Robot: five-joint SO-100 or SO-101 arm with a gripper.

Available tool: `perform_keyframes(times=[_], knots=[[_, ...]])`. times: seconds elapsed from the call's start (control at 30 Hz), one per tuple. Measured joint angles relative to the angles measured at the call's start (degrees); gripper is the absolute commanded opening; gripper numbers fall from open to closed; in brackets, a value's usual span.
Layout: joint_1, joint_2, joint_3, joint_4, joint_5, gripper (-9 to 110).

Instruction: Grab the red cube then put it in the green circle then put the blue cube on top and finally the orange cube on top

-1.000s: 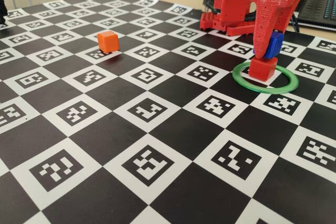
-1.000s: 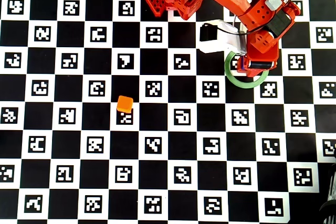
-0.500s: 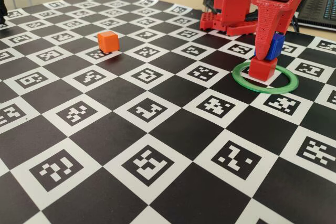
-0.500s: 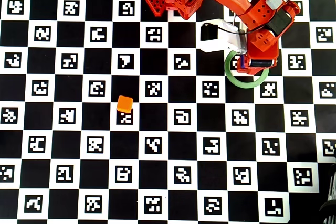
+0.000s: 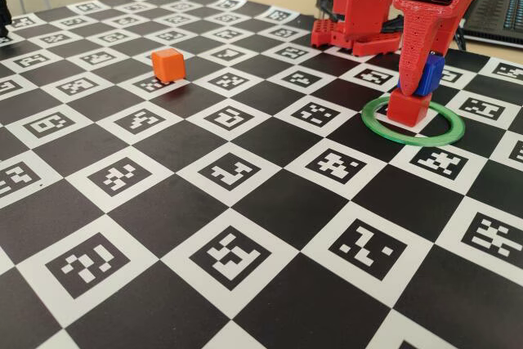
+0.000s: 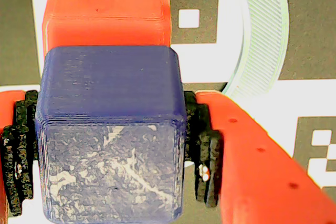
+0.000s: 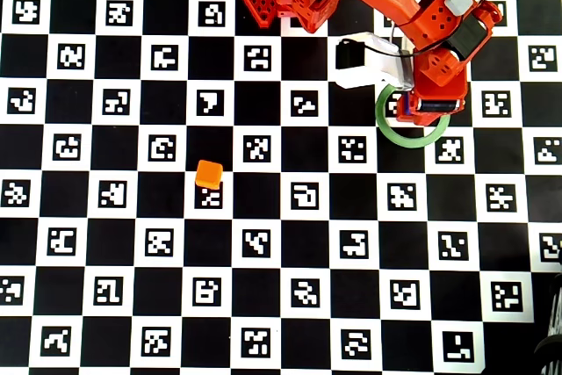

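The red cube [image 5: 409,109] sits inside the green circle [image 5: 413,142] at the right of the board. My gripper [image 5: 417,84] is shut on the blue cube [image 5: 429,75], which hangs just above the red cube, slightly toward its far right side. In the wrist view the blue cube [image 6: 110,129] fills the space between the black pads [image 6: 205,150], with the red cube [image 6: 105,9] right beyond it and an arc of the green circle [image 6: 260,35] at upper right. I cannot tell whether the two cubes touch. The orange cube [image 5: 167,64] stands alone at the far left; overhead, the orange cube [image 7: 209,174] lies left of centre.
The arm's red base [image 5: 359,6] stands behind the green circle. A white and black camera block [image 7: 364,61] sticks out from the wrist. The board [image 5: 229,259] is a black and white checker of marker squares. A dark device [image 5: 498,14] lies off the board, back right.
The gripper with the blue cube has shifted slightly right and a little lower over the red cube. The red and orange cubes have not moved.
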Motion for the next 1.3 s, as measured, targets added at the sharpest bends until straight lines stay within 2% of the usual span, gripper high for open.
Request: perform_keyframes(times=[0.77, 1.3], knots=[[0.6, 0.0, 0.6, -0.1, -0.9, 7], [0.6, 0.0, 1.5, -0.6, -0.9, 24]])
